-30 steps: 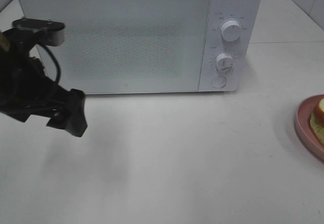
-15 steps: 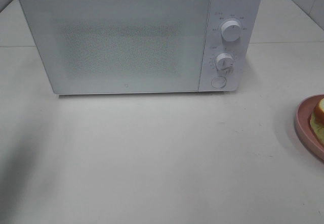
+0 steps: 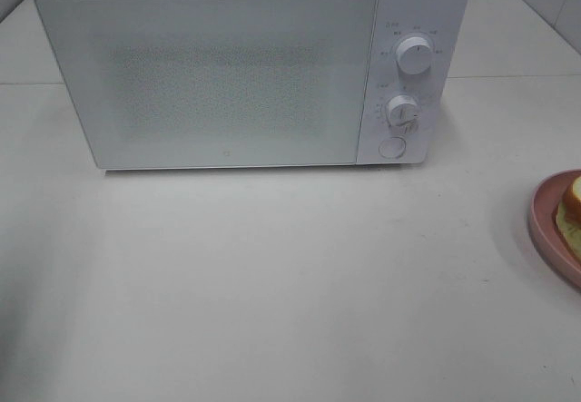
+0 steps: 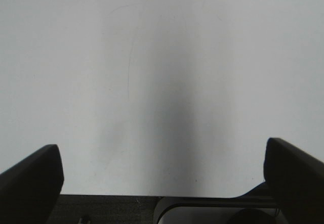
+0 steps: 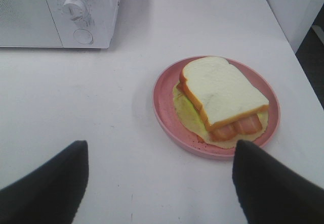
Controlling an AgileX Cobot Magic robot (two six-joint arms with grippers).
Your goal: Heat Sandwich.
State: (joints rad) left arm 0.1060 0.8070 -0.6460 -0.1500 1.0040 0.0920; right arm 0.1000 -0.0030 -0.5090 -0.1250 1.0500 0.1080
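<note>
The sandwich (image 5: 223,95) lies flat on a round pink plate (image 5: 164,107), white bread on top with a tan crust, pale green leaf and reddish filling showing at its edges. The plate sits on the white counter (image 3: 290,284), well to the right of the microwave (image 3: 227,66) and apart from it; in the high view only the plate's left part and a corner of the sandwich show at the right edge. The microwave door is closed, with two dials and a round button on its right panel. The right hand (image 5: 159,183) hangs above the counter just short of the plate, fingers spread wide, gripping nothing. The left hand (image 4: 162,178) is spread wide too, over bare counter, empty.
</note>
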